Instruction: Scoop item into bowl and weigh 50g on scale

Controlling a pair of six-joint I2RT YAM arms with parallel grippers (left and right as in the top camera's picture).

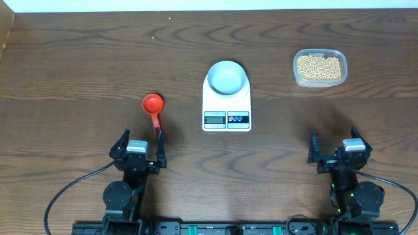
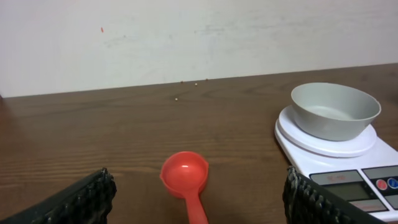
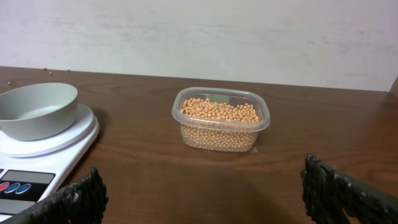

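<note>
— On the bench (image 1: 78,59), where is everything?
— Empty bowl (image 1: 227,78) sits on the scale (image 1: 226,119), centre; beans (image 1: 319,67) fill a tub (image 1: 297,78) at two o'clock; red scoop (image 1: 154,111) at nine. Both left jaws and right jaws stand apart, empty. Scooping hasn't begun: next, I'd say, the left jaws clamp the scoop's handle.

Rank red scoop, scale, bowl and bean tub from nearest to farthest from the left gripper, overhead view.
1. Red scoop: just ahead of the left gripper, handle pointing back toward it.
2. Scale: ahead and to its right.
3. Bowl: on the scale's far end.
4. Bean tub: far right of the table.
</note>
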